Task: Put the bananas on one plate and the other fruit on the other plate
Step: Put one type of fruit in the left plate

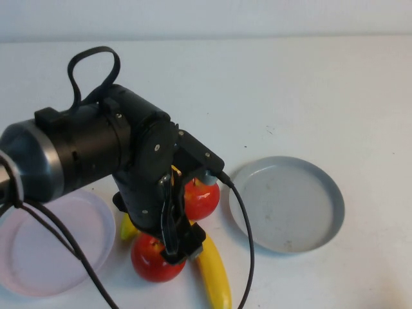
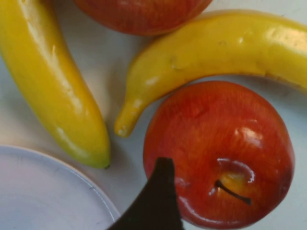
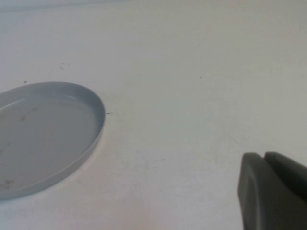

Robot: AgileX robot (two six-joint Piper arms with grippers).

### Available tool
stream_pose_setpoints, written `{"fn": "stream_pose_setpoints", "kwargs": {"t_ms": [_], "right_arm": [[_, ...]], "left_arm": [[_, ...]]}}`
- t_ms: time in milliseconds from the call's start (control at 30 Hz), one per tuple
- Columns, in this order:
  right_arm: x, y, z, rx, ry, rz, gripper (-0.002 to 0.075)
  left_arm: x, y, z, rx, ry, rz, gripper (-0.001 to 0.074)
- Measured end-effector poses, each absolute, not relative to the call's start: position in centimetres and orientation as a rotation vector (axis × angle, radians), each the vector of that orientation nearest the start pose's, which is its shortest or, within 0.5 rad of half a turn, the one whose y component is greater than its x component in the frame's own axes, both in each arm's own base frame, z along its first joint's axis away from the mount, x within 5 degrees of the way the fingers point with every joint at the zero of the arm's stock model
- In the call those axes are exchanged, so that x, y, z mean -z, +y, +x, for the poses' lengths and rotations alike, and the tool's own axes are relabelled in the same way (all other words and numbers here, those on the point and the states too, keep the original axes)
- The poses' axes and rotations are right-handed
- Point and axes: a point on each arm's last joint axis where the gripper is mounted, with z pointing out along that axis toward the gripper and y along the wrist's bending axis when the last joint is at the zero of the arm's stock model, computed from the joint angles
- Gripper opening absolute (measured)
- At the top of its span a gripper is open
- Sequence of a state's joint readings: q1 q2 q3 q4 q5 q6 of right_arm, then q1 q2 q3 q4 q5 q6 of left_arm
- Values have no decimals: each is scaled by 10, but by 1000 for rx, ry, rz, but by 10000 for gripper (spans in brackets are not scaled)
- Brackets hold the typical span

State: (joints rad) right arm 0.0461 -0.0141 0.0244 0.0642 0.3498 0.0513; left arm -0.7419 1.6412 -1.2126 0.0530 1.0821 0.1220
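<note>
My left gripper points down over the fruit pile near the table's front, right above the nearer red apple. In the left wrist view one dark finger stands beside that apple; the jaws are open, with the other finger out of frame. The second apple lies just behind. One banana lies right of the near apple; the other banana is mostly hidden under the arm. The pink plate and the grey-blue plate are both empty. My right gripper is shut, over bare table.
The left arm's body and black cable hang over the fruit and hide part of it. The white table stretches behind and to the right. The grey-blue plate also shows in the right wrist view.
</note>
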Motion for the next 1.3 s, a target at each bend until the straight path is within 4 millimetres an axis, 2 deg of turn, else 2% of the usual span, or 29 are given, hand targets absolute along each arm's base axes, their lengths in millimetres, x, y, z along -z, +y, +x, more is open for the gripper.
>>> {"fn": "stream_pose_setpoints", "kwargs": {"t_ms": [633,1300], "right_arm": [[-174,4,53,-131,1844,45,-17],[-174,4,53,-131,1844,45,-17]], "left_arm": [[-230,-214,243,-66,2716,1316,668],[-223,-217,248,-76,2696,1321,668]]}}
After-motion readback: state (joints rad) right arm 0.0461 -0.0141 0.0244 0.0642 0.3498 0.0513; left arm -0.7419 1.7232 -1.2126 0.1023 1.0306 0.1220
